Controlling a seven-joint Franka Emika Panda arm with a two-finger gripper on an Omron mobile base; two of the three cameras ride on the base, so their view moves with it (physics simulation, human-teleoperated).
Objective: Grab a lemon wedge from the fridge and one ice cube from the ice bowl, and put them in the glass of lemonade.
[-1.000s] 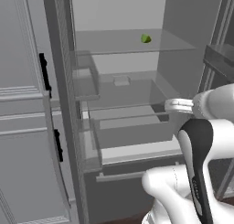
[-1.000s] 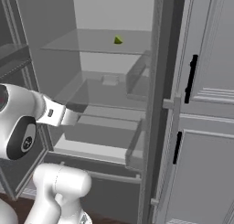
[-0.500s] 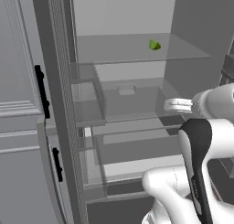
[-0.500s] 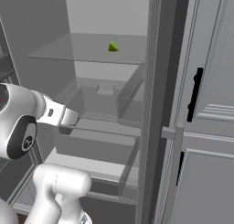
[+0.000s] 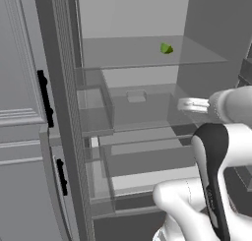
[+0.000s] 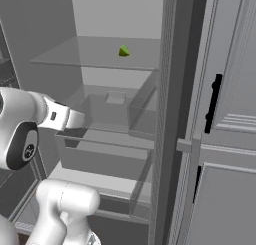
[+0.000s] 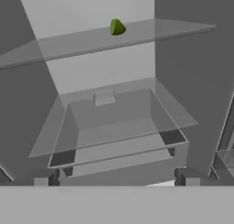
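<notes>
Inside the fridge [image 5: 206,33], whose doors stand open, the lemon wedge [image 5: 166,49] lies on the upper glass shelf [image 5: 123,58], toward its back and well apart from the arm; from the right base view the lemon wedge [image 6: 123,51] sits above a clear drawer [image 6: 107,114], and the hand view frames the lemon wedge [image 7: 117,27] near its top, over the same drawer. Over the last second the whole picture has shifted and the interior has grown larger in both base views, which reads as the base driving closer, not as the fruit moving; the wedge keeps its place on the shelf. The end effector [image 7: 116,182] has its fingers spread wide and holds nothing, pointing at the drawer level below the shelf. That closing approach suggests the reach is only beginning: the hand likely needs to rise to shelf height before any grasp.
</notes>
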